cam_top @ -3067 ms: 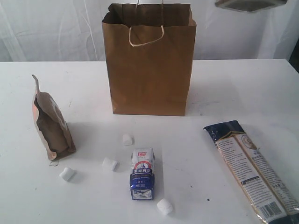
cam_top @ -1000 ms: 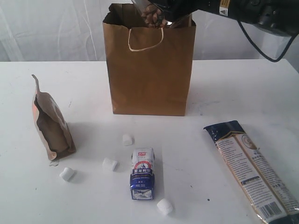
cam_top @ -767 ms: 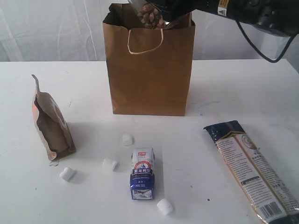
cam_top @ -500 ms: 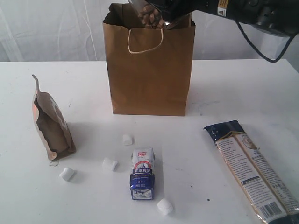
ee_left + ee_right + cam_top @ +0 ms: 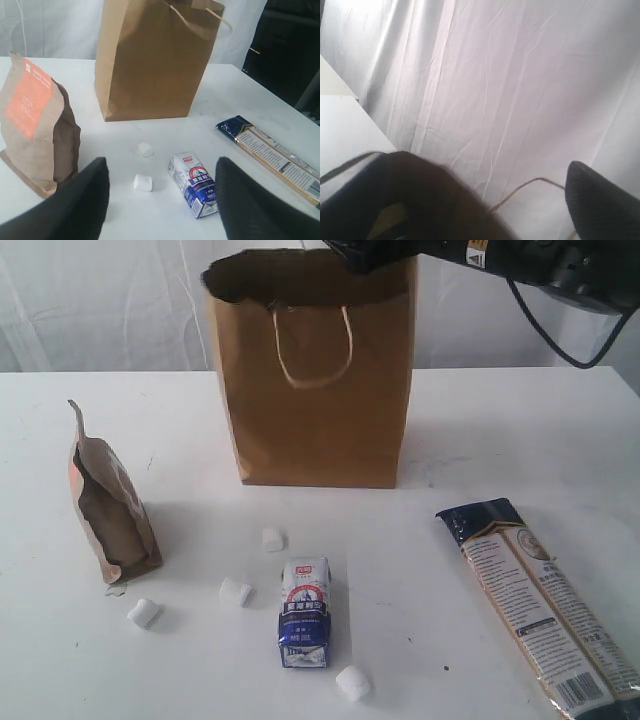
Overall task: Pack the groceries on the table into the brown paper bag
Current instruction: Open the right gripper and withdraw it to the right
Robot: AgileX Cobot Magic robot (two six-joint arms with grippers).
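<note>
The brown paper bag (image 5: pixel 310 390) stands at the back of the table (image 5: pixel 520 430), its mouth pulled wide and leaning left. My right gripper (image 5: pixel 372 254) is at the bag's top right rim; in the right wrist view my right gripper (image 5: pixel 520 215) stands open with the bag's rim and a cord handle (image 5: pixel 530 185) between its fingers. My left gripper (image 5: pixel 160 200) hangs open above the table, near the blue-white carton (image 5: pixel 194 184) and two marshmallows (image 5: pixel 143 182). The brown pouch (image 5: pixel 110 510) stands at the left. The noodle pack lies at the right.
Several marshmallows (image 5: pixel 235 591) lie scattered around the carton (image 5: pixel 305 612). A white curtain hangs behind the table. The right arm and its cable cross the upper right. The pouch (image 5: pixel 35 125) stands close to my left gripper's finger (image 5: pixel 75 200).
The nut-filled jar held at the bag's mouth no longer shows. The bag's rim has swung left and widened, and its front handle has dropped lower.
</note>
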